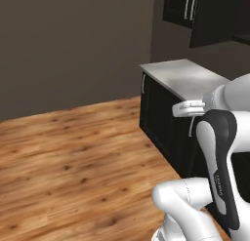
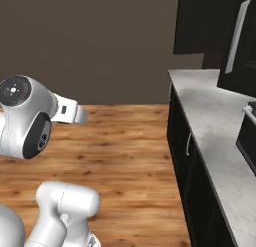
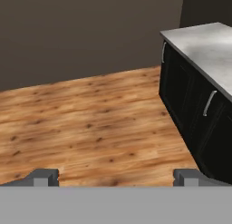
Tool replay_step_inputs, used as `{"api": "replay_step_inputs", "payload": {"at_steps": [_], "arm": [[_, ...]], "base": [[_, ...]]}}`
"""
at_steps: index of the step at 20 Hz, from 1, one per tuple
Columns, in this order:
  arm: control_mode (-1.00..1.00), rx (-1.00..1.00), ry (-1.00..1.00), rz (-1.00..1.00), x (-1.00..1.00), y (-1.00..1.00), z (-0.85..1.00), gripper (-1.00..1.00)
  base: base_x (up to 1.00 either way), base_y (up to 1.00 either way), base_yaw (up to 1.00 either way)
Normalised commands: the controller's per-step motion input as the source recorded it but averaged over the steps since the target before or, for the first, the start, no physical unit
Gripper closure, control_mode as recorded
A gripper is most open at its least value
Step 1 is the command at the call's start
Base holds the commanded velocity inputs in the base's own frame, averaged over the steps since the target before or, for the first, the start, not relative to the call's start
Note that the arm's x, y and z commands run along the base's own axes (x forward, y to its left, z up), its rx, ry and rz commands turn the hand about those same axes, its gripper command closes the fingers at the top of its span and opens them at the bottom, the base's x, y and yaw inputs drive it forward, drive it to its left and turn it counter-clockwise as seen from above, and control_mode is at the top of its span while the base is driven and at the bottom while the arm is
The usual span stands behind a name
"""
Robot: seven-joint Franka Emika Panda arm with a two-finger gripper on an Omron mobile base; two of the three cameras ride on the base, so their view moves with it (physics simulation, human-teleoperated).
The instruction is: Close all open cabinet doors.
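Nearly black upper cabinet doors (image 1: pixel 180 8) with slim silver bar handles hang above the grey counter (image 1: pixel 185 76). One upper door (image 2: pixel 242 46) stands swung out over the counter (image 2: pixel 215 121), its long handle facing me; a second open door (image 1: pixel 215 20) juts forward in the left base view. Lower black doors (image 3: pixel 181 82) under the counter look shut flat. My gripper (image 3: pixel 115 177) is open and holds nothing. It points over the wooden floor, left of the lower cabinets and well away from any door.
A black toaster oven (image 2: pixel 248 133) sits on the counter at the far right. Wooden floor (image 1: pixel 73 157) spreads wide to the left of the cabinet run, up to a plain brown wall (image 1: pixel 73 40).
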Motion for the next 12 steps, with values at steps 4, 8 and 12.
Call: {"api": "replay_step_inputs", "payload": {"at_steps": [4, 8, 12], "arm": [[1.00, 0.00, 0.00, 0.00, 0.00, 0.00, 0.00, -1.00], [1.00, 0.00, 0.00, 0.00, 0.00, 0.00, 0.00, -1.00], [1.00, 0.00, 0.00, 0.00, 0.00, 0.00, 0.00, -1.00]], "base": [[0.63, 0.00, -0.28], [0.61, 0.00, -0.32], [0.54, 0.00, -0.39]]}}
